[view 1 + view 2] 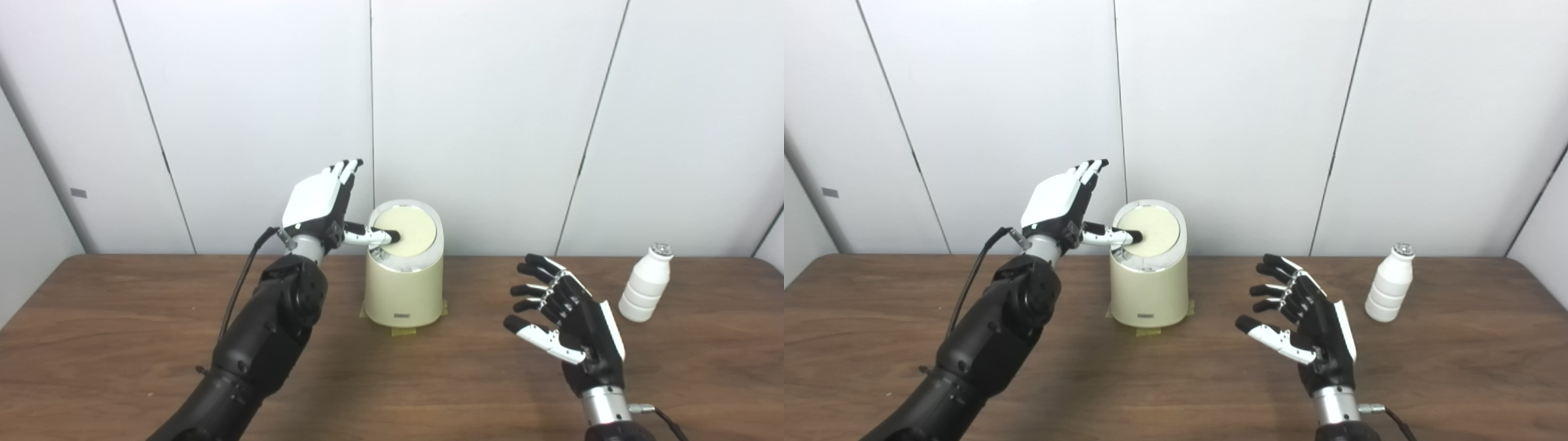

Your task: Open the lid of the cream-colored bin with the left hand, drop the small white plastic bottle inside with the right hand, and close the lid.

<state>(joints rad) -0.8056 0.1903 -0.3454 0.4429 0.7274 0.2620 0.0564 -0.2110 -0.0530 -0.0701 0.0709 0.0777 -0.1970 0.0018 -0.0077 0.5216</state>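
Clearly visible: left hand point(318, 205) raised beside the cream-colored bin point(404, 288), fingers straight and together, thumb tip on the lid point(409, 229); whether it presses is unclear. Right hand point(566, 321) empty, fingers apart, above the table point(122, 343). White bottle point(644, 283) upright, far right.

Both arms are matte black with rounded, bulky shells, and each ends in a short silver metal wrist collar. The left hand point(318, 205) has a glossy white back plate over black fingers tipped in white and black, and a thin black cable point(242, 285) loops from its wrist along the forearm. The right hand point(566, 321) shows black jointed fingers, a white-shelled thumb, a white edge strip and a small metal plug with a black cable at the wrist.
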